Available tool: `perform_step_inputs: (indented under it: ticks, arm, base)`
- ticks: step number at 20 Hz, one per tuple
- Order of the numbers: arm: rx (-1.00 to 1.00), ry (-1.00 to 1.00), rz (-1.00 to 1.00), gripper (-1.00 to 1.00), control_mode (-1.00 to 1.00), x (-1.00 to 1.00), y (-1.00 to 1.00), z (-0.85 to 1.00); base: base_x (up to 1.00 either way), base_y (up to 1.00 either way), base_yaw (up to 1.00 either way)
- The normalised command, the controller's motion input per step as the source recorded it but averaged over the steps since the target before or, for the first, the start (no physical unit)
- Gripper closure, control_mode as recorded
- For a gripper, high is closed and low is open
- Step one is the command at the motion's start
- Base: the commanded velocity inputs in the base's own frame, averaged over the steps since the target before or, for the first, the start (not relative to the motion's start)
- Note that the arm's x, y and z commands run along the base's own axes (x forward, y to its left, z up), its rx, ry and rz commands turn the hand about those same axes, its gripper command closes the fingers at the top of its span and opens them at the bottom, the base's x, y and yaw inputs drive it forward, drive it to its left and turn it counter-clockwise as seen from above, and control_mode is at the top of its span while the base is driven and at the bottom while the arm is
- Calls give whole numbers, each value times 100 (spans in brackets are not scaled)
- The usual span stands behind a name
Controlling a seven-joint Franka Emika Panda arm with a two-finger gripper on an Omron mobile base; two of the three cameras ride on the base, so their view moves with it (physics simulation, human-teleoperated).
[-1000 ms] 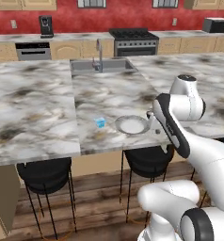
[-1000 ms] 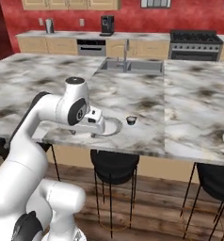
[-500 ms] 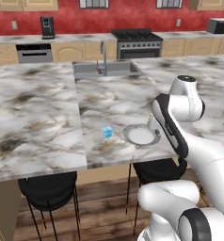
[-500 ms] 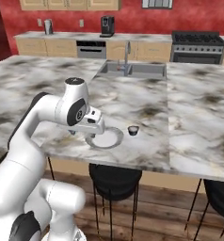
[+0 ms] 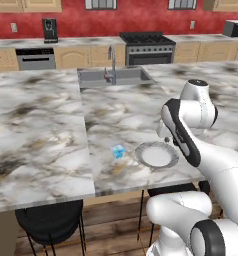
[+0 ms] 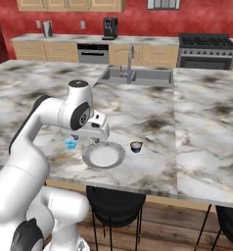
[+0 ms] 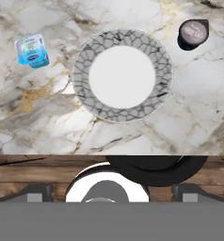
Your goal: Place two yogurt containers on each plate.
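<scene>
- Left base view: the white arm rises from the lower right and bends over the marble counter [image 5: 46, 135]. A plate [image 5: 156, 154] with a grey patterned rim lies near the counter's front edge, its white middle bare. A bright blue yogurt container [image 5: 118, 151] sits on the counter just left of the plate, apart from it. The arm's forearm passes just right of the plate, and the jaws are hidden behind it here. Farther back are a sink [image 5: 114, 76] with a faucet, a stove [image 5: 146, 47] against the red wall, and a coffee machine [image 5: 50, 30] on the back counter.
- Right base view: the arm comes from the lower left, its wrist hanging over the counter just above and left of the plate [image 6: 104, 154]. The blue yogurt container [image 6: 71, 143] stands left of the plate, partly behind the wrist. A second, dark yogurt container [image 6: 136, 146] stands just right of the plate, not touching it. I cannot tell from here whether the jaws are parted or closed. A black stool [image 6: 114, 199] stands under the counter's edge.
- Hand view: the camera looks straight down on the plate [image 7: 122, 43], which holds nothing. The blue yogurt container [image 7: 32, 50] is to its upper left, the dark one [image 7: 192, 33] with a pale top to its upper right, both on bare marble. Below the counter's edge are the stool's dark seat [image 7: 156, 165] and the wooden floor [image 7: 34, 181]. The fingertips are visible at the bottom left and bottom right, far apart, so the jaws are open.
</scene>
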Motion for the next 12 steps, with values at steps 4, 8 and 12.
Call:
perform_step_inputs:
  ticks: [4, 8, 12]
  arm:
    - [0, 0, 0, -100, 100, 0, 0, 0]
    - [0, 0, 0, -100, 100, 0, 0, 0]
    - [0, 0, 0, -100, -100, 13, 0, 0]
  base:
    - [50, 0, 0]
    - [58, 0, 0]
    - [47, 0, 0]
